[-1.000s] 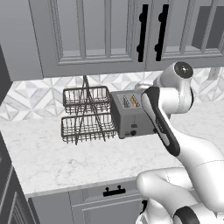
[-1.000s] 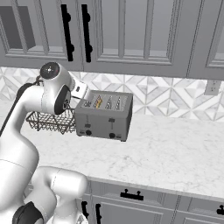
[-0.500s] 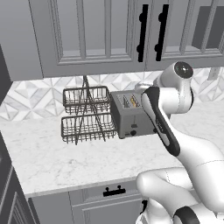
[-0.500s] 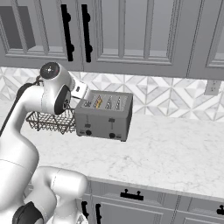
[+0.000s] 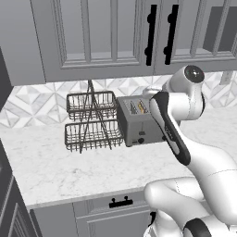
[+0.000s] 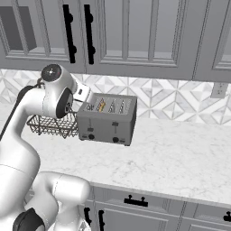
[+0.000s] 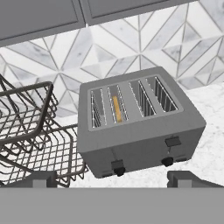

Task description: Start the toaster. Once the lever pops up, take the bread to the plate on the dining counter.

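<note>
The toaster point(image 7: 139, 122) sits on the white marble tabletop point(image 6: 180, 158) against the tiled backsplash, just beside a two-tier wire basket rack point(image 5: 90, 121). It is a boxy grey metal body with four slots on top and, on its front, two dark levers above two dark knobs. It looks rigid and heavy enough to stay put under a downward press, so the place to act is the left lever point(image 7: 117, 164), which serves the slots holding the bread point(image 7: 117, 108). That slice shows as a thin tan-orange edge deep in the second slot from the left. It is likely light, stiff once toasted and easily crushed or crumbled, so it is best pinched gently across its thin faces at the top edge once it rises. The fingers point(image 7: 118, 179) stand wide apart and hold nothing, hovering in front of and above the toaster, their dark tips low in the hand view on either side of its front.
</note>
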